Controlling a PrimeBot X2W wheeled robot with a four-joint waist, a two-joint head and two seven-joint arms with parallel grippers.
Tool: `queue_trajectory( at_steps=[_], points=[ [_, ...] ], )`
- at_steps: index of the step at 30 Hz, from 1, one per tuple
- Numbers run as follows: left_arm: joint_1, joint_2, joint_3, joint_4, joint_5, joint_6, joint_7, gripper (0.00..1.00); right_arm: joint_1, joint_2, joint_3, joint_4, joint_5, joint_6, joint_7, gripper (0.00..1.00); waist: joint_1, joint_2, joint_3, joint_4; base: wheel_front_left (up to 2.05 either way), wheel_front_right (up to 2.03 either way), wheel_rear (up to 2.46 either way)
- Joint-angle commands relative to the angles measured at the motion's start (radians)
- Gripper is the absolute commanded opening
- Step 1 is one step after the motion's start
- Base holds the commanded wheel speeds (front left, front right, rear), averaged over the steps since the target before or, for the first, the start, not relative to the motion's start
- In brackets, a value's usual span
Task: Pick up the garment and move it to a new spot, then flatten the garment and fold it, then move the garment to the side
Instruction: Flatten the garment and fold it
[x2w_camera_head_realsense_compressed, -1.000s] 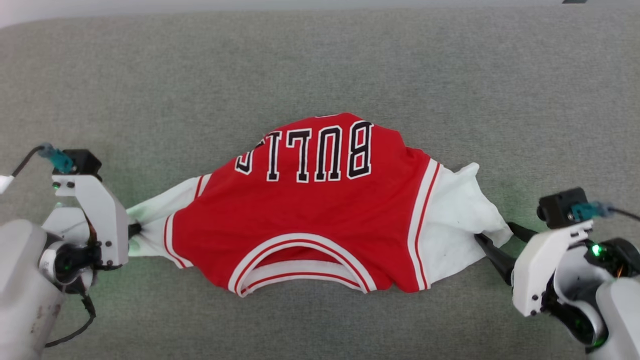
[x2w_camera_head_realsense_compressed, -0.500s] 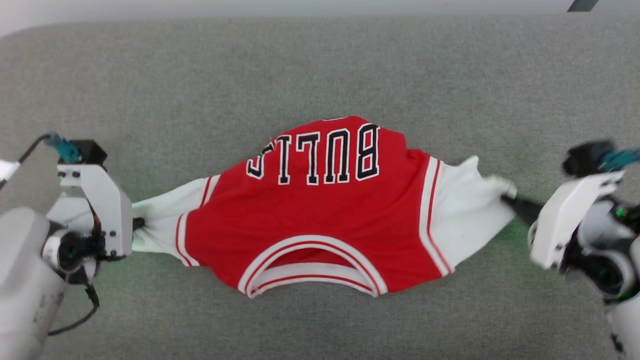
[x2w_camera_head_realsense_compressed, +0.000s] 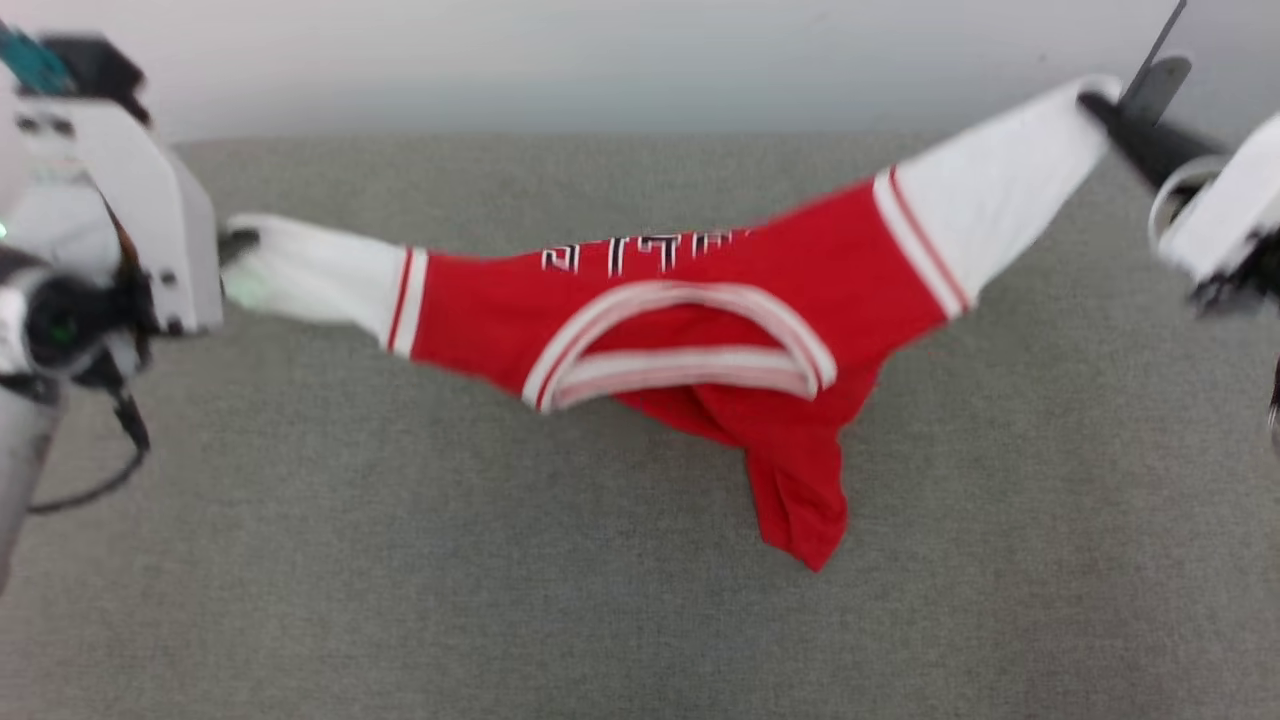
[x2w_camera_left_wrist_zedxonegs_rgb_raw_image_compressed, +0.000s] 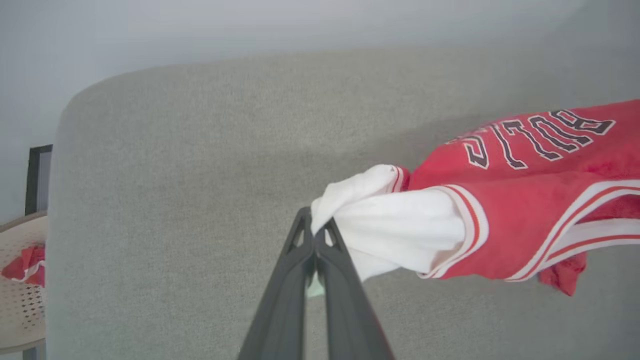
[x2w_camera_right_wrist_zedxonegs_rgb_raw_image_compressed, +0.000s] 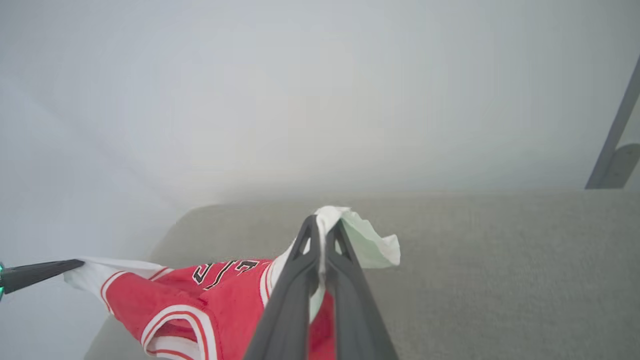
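Across the middle of the head view, the garment (x2w_camera_head_realsense_compressed: 690, 330) hangs stretched over the grey padded surface (x2w_camera_head_realsense_compressed: 400, 600), its red body sagging to a point right of centre. Left gripper (x2w_camera_head_realsense_compressed: 238, 243), upper left, is clamped on one white sleeve. Right gripper (x2w_camera_head_realsense_compressed: 1095, 105), upper right, is clamped on the other sleeve and sits higher in the frame.

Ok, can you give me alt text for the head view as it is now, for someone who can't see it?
A red garment with white sleeves is stretched between two grippers above a grey surface. The left gripper pinches one sleeve at the left, and the right gripper pinches the other, higher, at the upper right. The red middle sags, with a fold hanging down.
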Motion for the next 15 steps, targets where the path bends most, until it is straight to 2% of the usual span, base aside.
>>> queue_trajectory(
  at_steps=[1,8,15],
  points=[
    [-0.032,-0.003,0.015,-0.008,-0.007,0.009,-0.005,0.0,-0.044,0.007,-0.017,0.015,0.006,-0.001,-0.02,0.0,0.0,0.0,-0.042,0.006,0.0,0.0,0.0],
    [-0.194,-0.03,0.044,0.016,0.026,0.016,-0.048,0.0,-0.227,0.027,-0.04,0.127,-0.027,-0.001,-0.12,0.0,0.0,0.0,-0.092,0.018,0.0,0.0,0.0],
    [-0.339,-0.067,0.032,0.098,0.083,-0.007,-0.107,0.0,-0.372,0.02,-0.019,0.232,-0.06,-0.001,-0.235,0.0,0.0,0.0,-0.122,0.028,0.0,0.0,0.0]
  ],
)
